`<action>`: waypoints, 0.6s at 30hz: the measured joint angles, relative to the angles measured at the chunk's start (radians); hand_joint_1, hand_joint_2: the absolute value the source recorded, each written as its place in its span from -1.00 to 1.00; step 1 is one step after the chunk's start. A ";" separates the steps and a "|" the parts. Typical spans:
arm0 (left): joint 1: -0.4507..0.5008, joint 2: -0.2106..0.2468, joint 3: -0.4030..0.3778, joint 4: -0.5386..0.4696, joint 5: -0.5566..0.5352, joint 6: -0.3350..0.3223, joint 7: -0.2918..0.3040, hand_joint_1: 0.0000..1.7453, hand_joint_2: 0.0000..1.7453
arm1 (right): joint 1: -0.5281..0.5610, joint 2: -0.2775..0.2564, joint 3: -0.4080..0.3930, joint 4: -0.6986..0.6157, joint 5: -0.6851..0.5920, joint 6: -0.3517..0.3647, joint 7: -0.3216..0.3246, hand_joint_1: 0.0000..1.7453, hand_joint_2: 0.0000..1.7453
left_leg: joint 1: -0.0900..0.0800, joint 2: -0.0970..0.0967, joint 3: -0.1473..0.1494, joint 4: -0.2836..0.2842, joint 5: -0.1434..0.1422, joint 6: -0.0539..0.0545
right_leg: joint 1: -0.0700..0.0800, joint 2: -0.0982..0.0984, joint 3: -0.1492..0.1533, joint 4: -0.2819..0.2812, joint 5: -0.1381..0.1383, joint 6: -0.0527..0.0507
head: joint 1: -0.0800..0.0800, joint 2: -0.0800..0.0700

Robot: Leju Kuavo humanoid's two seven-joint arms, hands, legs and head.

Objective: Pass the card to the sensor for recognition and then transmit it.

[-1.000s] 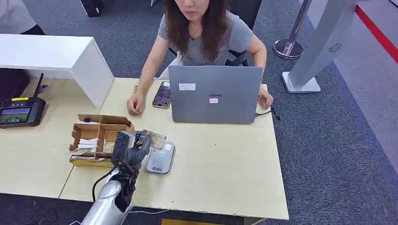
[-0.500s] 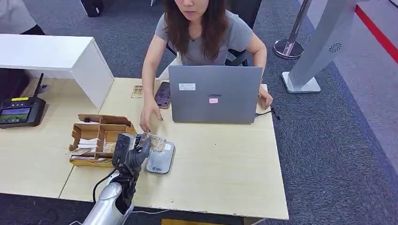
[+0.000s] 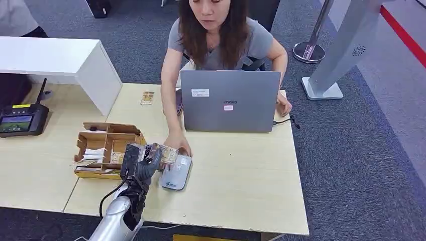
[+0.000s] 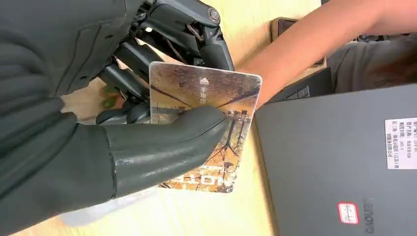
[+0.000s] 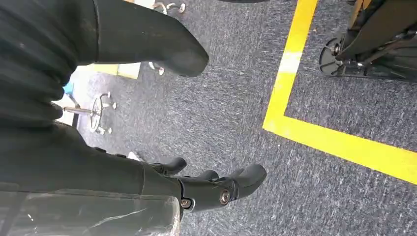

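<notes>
- Gripping a card (image 4: pixel 206 132), the left hand (image 3: pixel 141 159) has its thick matte grey thumb (image 4: pixel 162 145) pressed flat across the printed face and its dark jointed fingers (image 4: pixel 196 29) curled behind the card's back.
- Card: thin, rectangular with rounded corners, glossy, brown-gold tree print with white lettering; held tilted just above the sensor (image 3: pixel 175 173), near its upper end.
- Sensor: flat grey-silver pad with rounded edges, smooth plastic look, lying on the pale wood-grain table (image 3: pixel 241 175) beside an open-top brown cardboard box (image 3: pixel 105 143) with dividers.
- Person's hand (image 3: pixel 178 143) sits at the card's far edge, right by the sensor top; whether it touches the card is unclear.
- Grey matte laptop (image 3: pixel 230 100) lid stands upright behind, sticker on it.
- Right hand (image 5: pixel 216 189) hangs over dark speckled carpet, fingers loosely apart, nothing in them.
- Versus a second ago: person's hand has come from beside the phone down to the card; sensor is now skewed slightly; robot's left hand stays put, still holding the card.
</notes>
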 joint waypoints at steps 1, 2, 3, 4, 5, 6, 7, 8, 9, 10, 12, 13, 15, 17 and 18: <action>0.000 0.000 0.000 0.000 0.000 0.000 0.000 1.00 1.00 | 0.000 0.000 0.001 0.000 0.000 0.000 0.000 -1.00 1.00 | 0.000 0.000 0.000 0.000 0.000 0.000 | 0.000 0.000 0.000 0.000 0.000 0.000 | 0.000 0.000; 0.000 0.000 0.000 0.000 0.000 0.000 0.000 1.00 1.00 | 0.000 0.000 0.001 0.000 0.000 0.001 0.000 -1.00 1.00 | 0.000 0.000 0.000 0.000 0.000 0.000 | 0.000 0.000 0.000 0.000 0.000 0.000 | 0.000 0.000; 0.000 0.000 0.000 0.000 0.000 0.000 0.000 1.00 1.00 | 0.000 0.000 0.002 0.000 0.000 0.001 0.000 -1.00 1.00 | 0.000 0.000 0.000 0.000 0.000 0.000 | 0.000 0.000 0.000 0.000 0.000 0.000 | 0.000 0.000; 0.000 0.000 0.000 0.000 0.000 0.000 0.000 1.00 1.00 | 0.000 0.000 0.003 0.000 0.000 0.001 0.000 -1.00 1.00 | 0.000 0.000 0.000 0.000 0.000 0.000 | 0.000 0.000 0.000 0.000 0.000 0.000 | 0.000 0.000; 0.000 0.000 0.000 0.000 0.000 0.000 0.000 1.00 1.00 | 0.000 0.000 0.003 0.000 0.000 0.001 0.000 -1.00 1.00 | 0.000 0.000 0.000 0.000 0.000 0.000 | 0.000 0.000 0.000 0.000 0.000 0.000 | 0.000 0.000; 0.000 0.000 0.000 0.000 0.000 0.000 0.000 1.00 1.00 | 0.000 0.000 0.003 0.000 0.000 0.002 0.000 -1.00 1.00 | 0.000 0.000 0.000 0.000 0.000 0.000 | 0.000 0.000 0.000 0.000 0.000 0.000 | 0.000 0.000; 0.000 0.000 0.000 0.000 0.000 0.000 0.000 1.00 1.00 | 0.000 0.000 0.003 0.000 0.000 0.002 0.000 -1.00 1.00 | 0.000 0.000 0.000 0.000 0.000 0.000 | 0.000 0.000 0.000 0.000 0.000 0.000 | 0.000 0.000; 0.000 0.000 0.000 0.000 0.000 0.001 0.000 1.00 1.00 | 0.000 0.000 0.004 0.000 0.000 0.002 0.000 -1.00 1.00 | 0.000 0.000 0.000 0.000 0.000 0.000 | 0.000 0.000 0.000 0.000 0.000 0.000 | 0.000 0.000; 0.000 0.000 0.000 0.000 0.001 0.001 0.000 1.00 1.00 | 0.000 0.000 0.004 0.000 0.000 0.002 0.000 -1.00 1.00 | 0.000 0.000 0.000 0.000 0.000 0.000 | 0.000 0.000 0.000 0.000 0.000 0.000 | 0.000 0.000; 0.000 0.000 0.000 0.000 0.001 0.002 0.000 1.00 1.00 | 0.000 0.000 0.004 0.000 0.000 0.002 0.000 -1.00 1.00 | 0.000 0.000 0.000 0.000 0.000 0.000 | 0.000 0.000 0.000 0.000 0.000 0.000 | 0.000 0.000; 0.000 0.000 0.000 0.000 0.001 0.002 0.000 1.00 1.00 | 0.000 0.000 0.004 0.000 0.000 0.002 0.000 -1.00 1.00 | 0.000 0.000 0.000 0.000 0.000 0.000 | 0.000 0.000 0.000 0.000 0.000 0.000 | 0.000 0.000; 0.000 0.000 0.000 0.000 0.001 0.002 0.000 1.00 1.00 | 0.000 0.000 0.004 0.000 0.000 0.002 0.000 -1.00 1.00 | 0.000 0.000 0.000 0.000 0.000 0.000 | 0.000 0.000 0.000 0.000 0.000 0.000 | 0.000 0.000; 0.000 -0.001 0.000 0.000 0.002 0.002 0.000 1.00 1.00 | -0.001 0.000 0.004 0.000 0.002 0.002 0.000 -1.00 1.00 | 0.000 0.000 0.000 0.000 0.000 0.000 | 0.000 0.000 0.000 0.000 0.000 0.000 | 0.000 0.000; -0.001 -0.004 0.000 0.000 0.003 0.002 0.000 1.00 1.00 | -0.001 0.000 0.005 0.000 0.002 0.003 0.002 -1.00 1.00 | 0.000 0.000 0.000 0.000 0.000 0.000 | 0.000 0.000 0.000 0.000 0.000 0.000 | 0.000 0.000; -0.001 -0.005 0.000 0.000 0.003 0.002 0.000 1.00 1.00 | -0.001 0.000 0.006 0.000 0.002 0.003 0.002 -1.00 1.00 | 0.000 0.000 0.000 0.000 0.000 0.000 | 0.000 0.000 0.000 0.000 0.000 0.000 | 0.000 0.000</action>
